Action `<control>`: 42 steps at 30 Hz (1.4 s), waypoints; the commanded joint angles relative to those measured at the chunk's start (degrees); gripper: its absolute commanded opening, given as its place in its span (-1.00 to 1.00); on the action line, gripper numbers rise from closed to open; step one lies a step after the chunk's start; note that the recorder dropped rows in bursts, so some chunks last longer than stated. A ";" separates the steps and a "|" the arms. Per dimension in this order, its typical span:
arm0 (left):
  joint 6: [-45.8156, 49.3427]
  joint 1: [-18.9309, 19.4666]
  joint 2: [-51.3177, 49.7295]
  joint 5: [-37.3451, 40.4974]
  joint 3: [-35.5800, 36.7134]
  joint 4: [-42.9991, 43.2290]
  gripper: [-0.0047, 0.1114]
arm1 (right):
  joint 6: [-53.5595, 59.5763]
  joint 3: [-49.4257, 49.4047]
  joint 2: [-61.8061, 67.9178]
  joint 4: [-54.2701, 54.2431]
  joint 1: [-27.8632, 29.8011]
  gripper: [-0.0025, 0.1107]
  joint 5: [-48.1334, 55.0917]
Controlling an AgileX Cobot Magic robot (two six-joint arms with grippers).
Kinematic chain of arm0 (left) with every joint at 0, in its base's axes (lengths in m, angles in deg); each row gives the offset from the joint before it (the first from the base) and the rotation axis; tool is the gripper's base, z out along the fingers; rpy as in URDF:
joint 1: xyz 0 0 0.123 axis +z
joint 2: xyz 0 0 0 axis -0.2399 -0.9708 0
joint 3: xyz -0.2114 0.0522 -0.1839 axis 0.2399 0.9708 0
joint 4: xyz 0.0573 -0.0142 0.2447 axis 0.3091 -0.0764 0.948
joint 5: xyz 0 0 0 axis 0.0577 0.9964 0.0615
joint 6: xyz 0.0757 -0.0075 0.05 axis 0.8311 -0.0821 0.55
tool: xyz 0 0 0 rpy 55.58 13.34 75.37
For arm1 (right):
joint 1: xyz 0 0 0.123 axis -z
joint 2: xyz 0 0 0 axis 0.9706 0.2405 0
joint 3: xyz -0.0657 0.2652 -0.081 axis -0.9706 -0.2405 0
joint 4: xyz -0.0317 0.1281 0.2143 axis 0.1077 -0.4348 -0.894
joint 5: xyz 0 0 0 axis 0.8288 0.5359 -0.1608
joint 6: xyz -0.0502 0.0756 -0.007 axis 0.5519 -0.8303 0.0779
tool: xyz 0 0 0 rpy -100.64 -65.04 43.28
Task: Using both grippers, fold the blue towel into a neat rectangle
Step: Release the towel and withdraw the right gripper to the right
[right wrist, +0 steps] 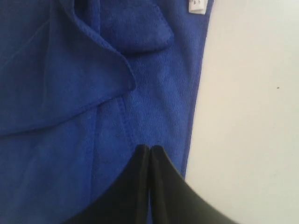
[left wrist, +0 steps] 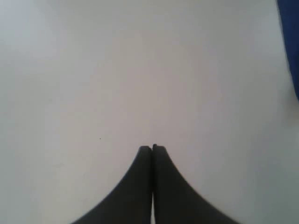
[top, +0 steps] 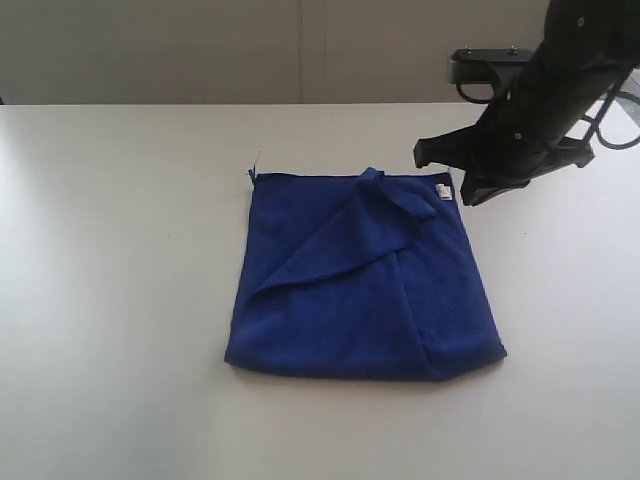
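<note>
The blue towel [top: 360,300] lies in the middle of the white table [top: 120,250]. It is folded into a shape that is almost square, so I cannot tell which side is the long one. It is not neat yet. A loose flap [top: 340,235] lies across the top layer. Its edge runs on a slant from the near left up to the far right, and it ends in a bunched-up bit [top: 395,190] by the far edge.

The right gripper [right wrist: 149,148] is the closer one. It hangs over the far right part of the towel, just inside the right edge. The flap lies to its left. Its two fingers are pressed together and hold nothing.

The left gripper [left wrist: 152,148] is over bare table, and only a thin strip of blue shows at the side of its picture. It is not in the exterior view at all. Its fingers are pressed together too, with nothing between them.

I think the right arm should go first, since the messy flap is on its side.

A small white label [top: 443,190] sits at the far right corner. Any writing on it is too small to read.
</note>
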 commanded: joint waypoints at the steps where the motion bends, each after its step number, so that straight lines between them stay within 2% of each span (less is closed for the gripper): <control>1: -0.37 0.11 0.35 0.32 0.34 -0.16 -0.92 | 3.39 -2.57 -3.07 -3.72 1.84 -0.96 1.95; 10: -0.37 0.11 0.35 0.32 0.34 -0.16 -0.92 | 3.81 -14.10 -15.71 -3.83 1.84 -0.96 -0.70; 23: -0.37 0.11 0.35 0.32 0.34 -0.16 -0.92 | 8.57 -24.99 -20.45 -4.05 1.84 -0.96 -1.24; 31: -0.37 0.11 0.35 0.32 0.34 -0.16 -0.92 | 11.38 -26.04 -22.82 -8.71 1.84 -0.96 -3.08; 42: -0.37 0.11 0.35 0.32 0.34 -0.16 -0.92 | 11.49 -26.04 -24.46 -8.86 1.84 -0.96 -4.26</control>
